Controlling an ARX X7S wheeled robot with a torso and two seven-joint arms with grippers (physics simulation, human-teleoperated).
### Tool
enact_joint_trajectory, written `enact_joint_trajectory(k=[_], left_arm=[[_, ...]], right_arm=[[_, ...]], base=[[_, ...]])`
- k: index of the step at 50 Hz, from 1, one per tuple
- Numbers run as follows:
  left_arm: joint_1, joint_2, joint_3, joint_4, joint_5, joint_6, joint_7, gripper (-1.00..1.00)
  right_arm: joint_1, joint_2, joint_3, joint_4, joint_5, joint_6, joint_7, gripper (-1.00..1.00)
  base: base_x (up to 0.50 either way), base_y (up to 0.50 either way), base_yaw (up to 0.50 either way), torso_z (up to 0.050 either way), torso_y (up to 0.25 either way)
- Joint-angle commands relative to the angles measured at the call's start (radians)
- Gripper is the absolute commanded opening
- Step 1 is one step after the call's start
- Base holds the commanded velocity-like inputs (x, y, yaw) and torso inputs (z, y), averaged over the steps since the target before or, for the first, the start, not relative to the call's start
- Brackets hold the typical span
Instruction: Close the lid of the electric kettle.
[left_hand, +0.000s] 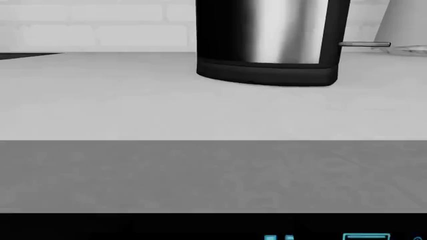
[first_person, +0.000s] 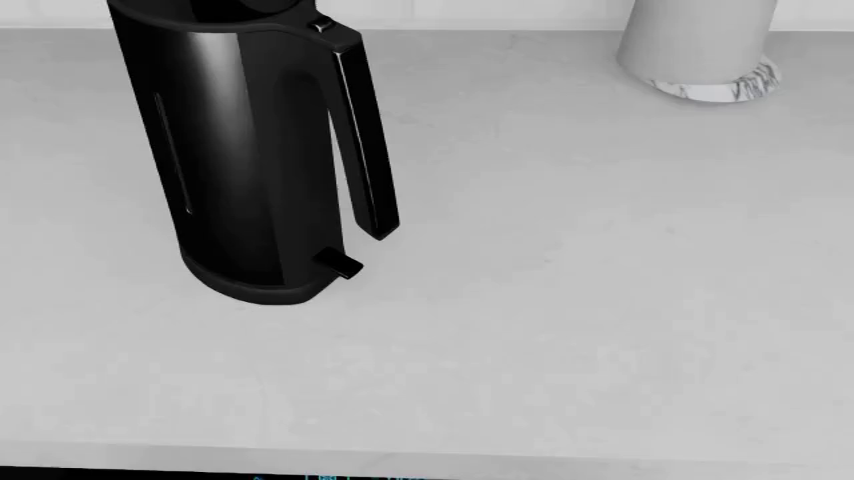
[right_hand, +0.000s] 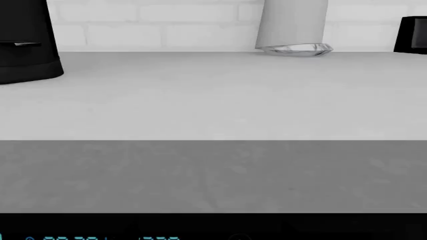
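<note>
1. The electric kettle (first_person: 247, 150) stands at the bench's (first_person: 574, 300) left rear, its top cropped and lid unseen.
2. A pale grey cylinder (first_person: 697, 45) stands well apart.
3. Neither hand shows; their state cannot be told.
4. Best approach: rise above the rim, press down near the hinge.

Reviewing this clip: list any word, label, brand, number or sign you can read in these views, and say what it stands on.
None can be read.
electric kettle: glossy black body, no brand or label visible.
pale grey cylinder: plain, no print.
countertop and white brick wall: no writing.
Cyan marks on the dark strip along the bottom edge of the wrist views: cut off and too small to read.
</note>
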Motion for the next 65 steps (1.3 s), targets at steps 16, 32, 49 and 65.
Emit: enact_joint_trajectory(k=[16,32,49,65], left_arm=[[-0.004,-0.056,0.049,0.009,-0.057,-0.012,-0.05,1.0],[0.0,-0.079,0.072,0.035,-0.078,-0.029,-0.078,1.0],[-0.004,-0.096,0.097,0.028,-0.094,-0.02,-0.101,1.0],[-0.01,-0.11,0.115,0.004,-0.11,0.003,-0.117,1.0]], right_arm=[[-0.013,0.048,-0.055,-0.001,0.054,0.008,0.067,1.0],[-0.014,0.073,-0.085,-0.001,0.069,0.036,0.105,1.0],[-0.015,0.091,-0.097,0.0,0.105,0.019,0.119,1.0],[-0.017,0.116,-0.132,0.001,0.085,0.007,0.144,1.0]], base=[[0.0,0.0,0.0,0.0,0.0],[-0.29,0.0,0.0,0.0,0.0],[-0.35,0.0,0.0,0.0,0.0],[0.0,0.24,0.0,0.0,0.0]])
